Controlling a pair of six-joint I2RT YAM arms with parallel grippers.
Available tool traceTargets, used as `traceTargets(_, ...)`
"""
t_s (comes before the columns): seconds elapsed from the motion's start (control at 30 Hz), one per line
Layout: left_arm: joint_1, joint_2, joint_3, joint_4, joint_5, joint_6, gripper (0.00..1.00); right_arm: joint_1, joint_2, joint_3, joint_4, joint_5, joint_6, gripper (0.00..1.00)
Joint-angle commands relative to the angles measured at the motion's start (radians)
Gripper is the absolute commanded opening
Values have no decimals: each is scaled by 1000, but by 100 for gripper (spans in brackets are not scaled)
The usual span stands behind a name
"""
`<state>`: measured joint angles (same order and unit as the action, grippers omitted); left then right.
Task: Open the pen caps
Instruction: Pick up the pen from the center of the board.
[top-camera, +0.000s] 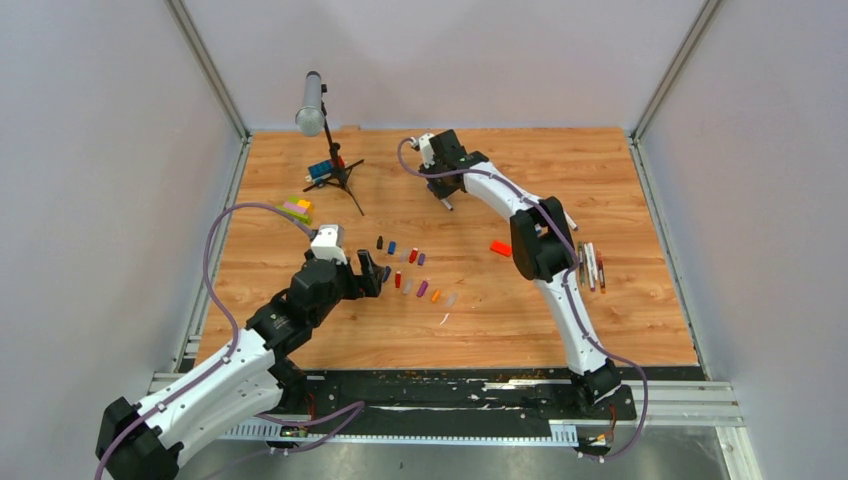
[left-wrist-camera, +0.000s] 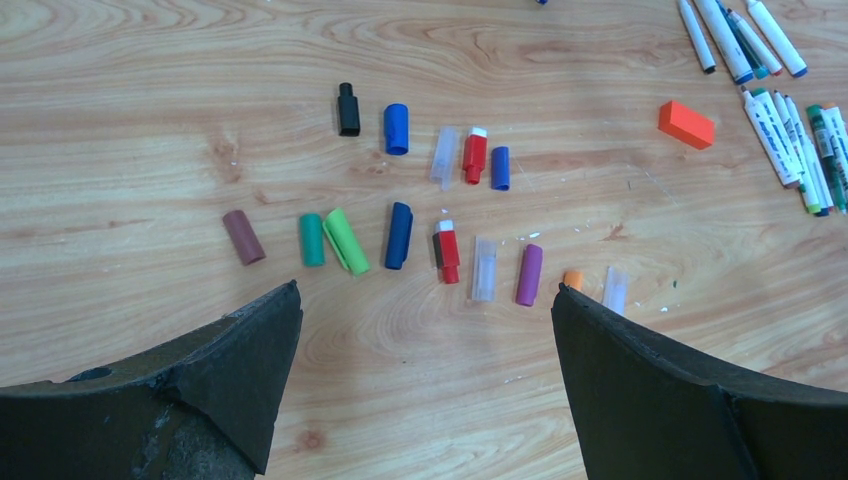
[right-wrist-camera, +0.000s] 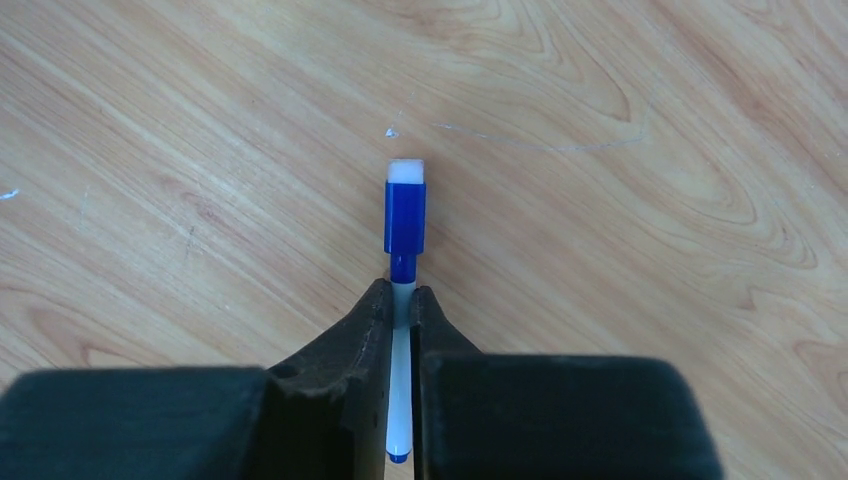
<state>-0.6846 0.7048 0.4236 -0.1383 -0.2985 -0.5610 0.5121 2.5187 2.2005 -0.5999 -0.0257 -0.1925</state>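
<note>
Jaws of the right gripper (right-wrist-camera: 400, 300) are almost together and pinch the white barrel of a blue pen (right-wrist-camera: 400, 400). Its blue cap (right-wrist-camera: 405, 215) is on the pen and points away from the fingers, above the far part of the wooden table (top-camera: 620, 180). Jaws of the left gripper (left-wrist-camera: 425, 295) stand wide apart and hold nothing; this gripper hangs over the middle of the table. At the far left a grey microphone (top-camera: 312, 103) stands on a black tripod. Near the right edge the other pens (left-wrist-camera: 775, 130) lie close together, and just left of them lies an orange-red block (left-wrist-camera: 686, 123). Beyond the left gripper the loose pen caps (left-wrist-camera: 397, 235) lie in two rough rows: black, blue, clear, red and blue in the far row; brown, two green, blue, red, clear, purple, orange and clear in the near row.
</note>
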Motion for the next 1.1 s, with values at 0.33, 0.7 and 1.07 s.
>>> traceTargets(0.33,7,-40,-24,55,43,-40,100,3,-287,-366,-149,-28,-61,2)
traceTargets(0.7,7,-45,-46,101,84,-83,100,8,-386,-585,-236,1,-52,14)
traceTargets(1.07,6,-42,-63,133,116,-119,100,26,-344,-579,-295,60,-50,23)
